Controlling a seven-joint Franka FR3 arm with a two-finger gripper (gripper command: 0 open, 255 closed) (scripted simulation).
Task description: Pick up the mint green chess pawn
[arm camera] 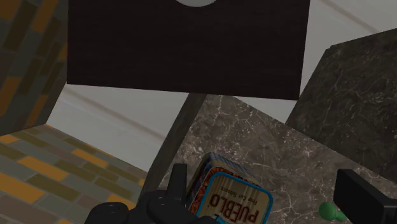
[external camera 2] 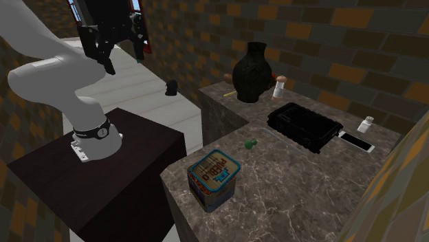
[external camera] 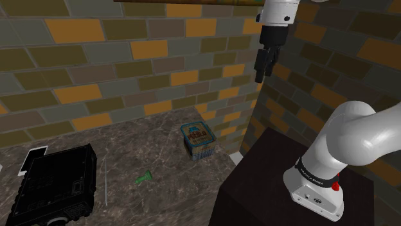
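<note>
Shoulder view, left to right: black case at lower left; pawn near it at lower centre, lying on its side on the marble counter, apart from every neighbour, long axis running lower left to upper right; tin at centre; gripper at upper right, high above the counter. The pawn thus lies well below and left of the gripper, with the tin between them in frame. The fingers stand apart, holding and touching nothing; judged requirement: descend past the tin, fingers set across the pawn's axis.
</note>
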